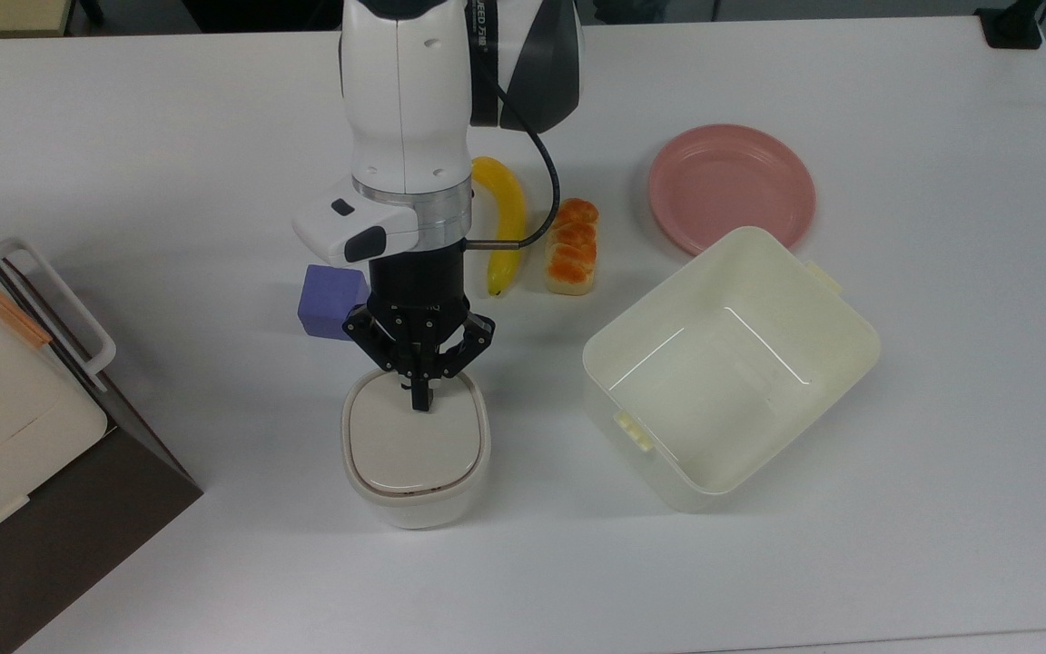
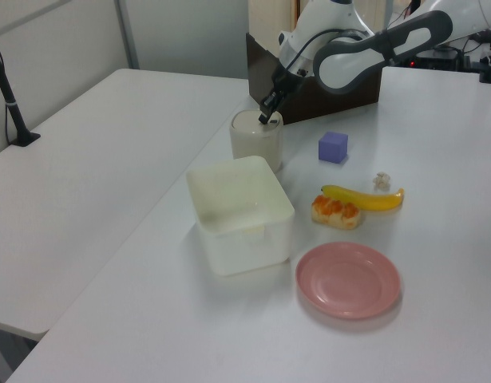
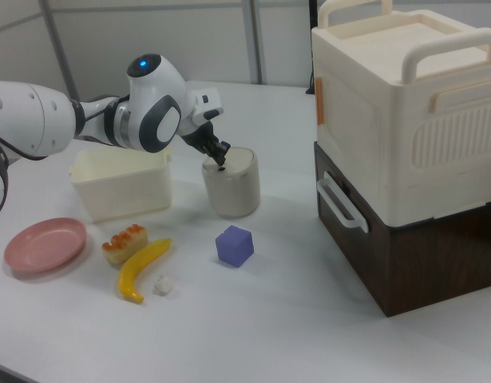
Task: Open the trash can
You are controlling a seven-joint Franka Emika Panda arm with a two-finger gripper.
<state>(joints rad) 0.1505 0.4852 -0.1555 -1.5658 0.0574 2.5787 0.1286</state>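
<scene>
- I see the trash can (image 1: 416, 447) standing on the white table (image 1: 941, 454), lid down, just below the purple cube (image 1: 330, 300) in the top view.
- My gripper (image 1: 419, 401) points down with its tip on the lid's upper edge in the top view, at the button spot; the button itself is hidden under it.
- Jaws pressed together into one narrow tip, pinching nothing.
- In the right view the gripper (image 3: 222, 163) sits on the can's (image 3: 231, 191) top rim.
- Pale yellow tub (image 1: 732, 363) at the top view's right of the can, apart from it.
- Banana (image 1: 507, 222), bread (image 1: 572, 247) and pink plate (image 1: 732, 186) lie beyond.
- Cream-and-brown box (image 3: 405, 152) at the right view's right.
</scene>
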